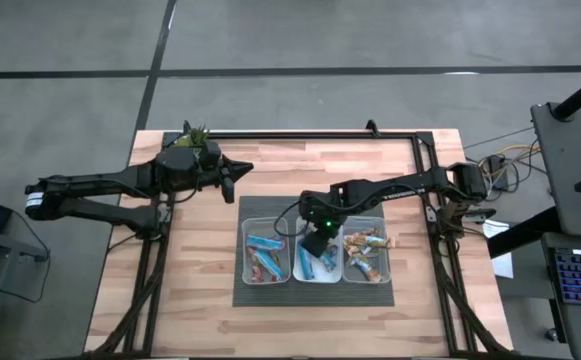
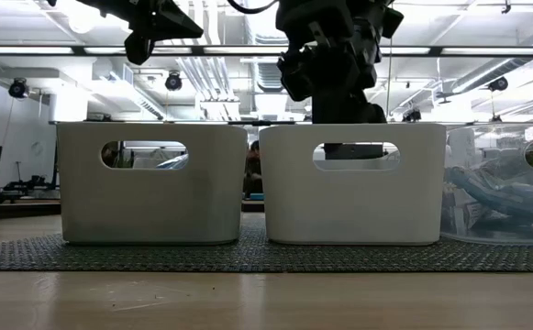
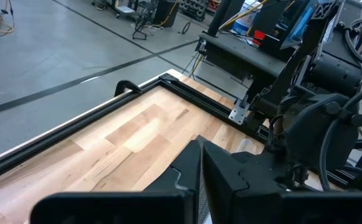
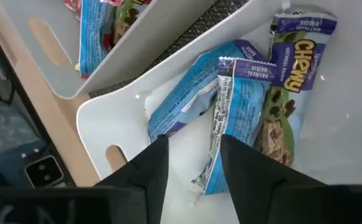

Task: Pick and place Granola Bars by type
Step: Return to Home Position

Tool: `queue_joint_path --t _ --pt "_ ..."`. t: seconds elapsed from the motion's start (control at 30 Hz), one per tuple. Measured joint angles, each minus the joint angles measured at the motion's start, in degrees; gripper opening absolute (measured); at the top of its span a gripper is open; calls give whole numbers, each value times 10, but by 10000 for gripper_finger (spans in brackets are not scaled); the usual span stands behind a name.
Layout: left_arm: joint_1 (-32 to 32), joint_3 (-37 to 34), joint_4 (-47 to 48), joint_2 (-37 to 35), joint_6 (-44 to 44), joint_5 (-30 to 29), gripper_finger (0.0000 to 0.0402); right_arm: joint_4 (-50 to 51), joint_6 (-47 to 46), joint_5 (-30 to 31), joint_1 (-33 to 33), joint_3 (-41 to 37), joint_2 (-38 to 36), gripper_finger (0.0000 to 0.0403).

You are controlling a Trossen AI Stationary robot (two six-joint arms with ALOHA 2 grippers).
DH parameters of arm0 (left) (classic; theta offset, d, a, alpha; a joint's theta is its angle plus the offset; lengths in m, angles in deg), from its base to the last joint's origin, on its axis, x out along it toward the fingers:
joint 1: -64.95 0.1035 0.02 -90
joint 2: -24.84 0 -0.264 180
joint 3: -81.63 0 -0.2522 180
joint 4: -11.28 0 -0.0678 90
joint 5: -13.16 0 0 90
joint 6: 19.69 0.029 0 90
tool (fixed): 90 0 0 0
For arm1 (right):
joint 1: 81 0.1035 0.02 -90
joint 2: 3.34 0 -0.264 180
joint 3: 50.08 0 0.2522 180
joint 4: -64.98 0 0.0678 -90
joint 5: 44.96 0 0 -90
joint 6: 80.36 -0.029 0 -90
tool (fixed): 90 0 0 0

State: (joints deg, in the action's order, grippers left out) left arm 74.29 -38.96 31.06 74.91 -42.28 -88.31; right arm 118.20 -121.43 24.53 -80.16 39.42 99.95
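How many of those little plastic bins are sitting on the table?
3, in a row on the dark mat: the left bin, the middle bin and the right bin. The view from above shows no others hidden.

left gripper (image 1: 242,167): raised, fingers together | right gripper (image 1: 314,245): pointing down, fingers apart

From above, the right end effector (image 1: 315,243) covers part of the middle bin (image 1: 317,281), so its granola bars (image 1: 328,262) cannot be counted; at table height, the walls of two opaque bins (image 2: 151,183) hide their contents; the clear bin (image 2: 505,197) is cut by the picture's edge.
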Motion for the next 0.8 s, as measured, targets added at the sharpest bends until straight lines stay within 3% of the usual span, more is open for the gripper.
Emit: queue_joint_path --t 0.13,0.37,0.8 --pt "0 0 0 0 0 0 0 -1 31 1 0 0 -1 105" --pt "0 0 0 0 0 0 0 -31 81 1 0 0 -49 16" --pt "0 0 0 0 17 0 0 -57 250 12 0 -1 -247 9"
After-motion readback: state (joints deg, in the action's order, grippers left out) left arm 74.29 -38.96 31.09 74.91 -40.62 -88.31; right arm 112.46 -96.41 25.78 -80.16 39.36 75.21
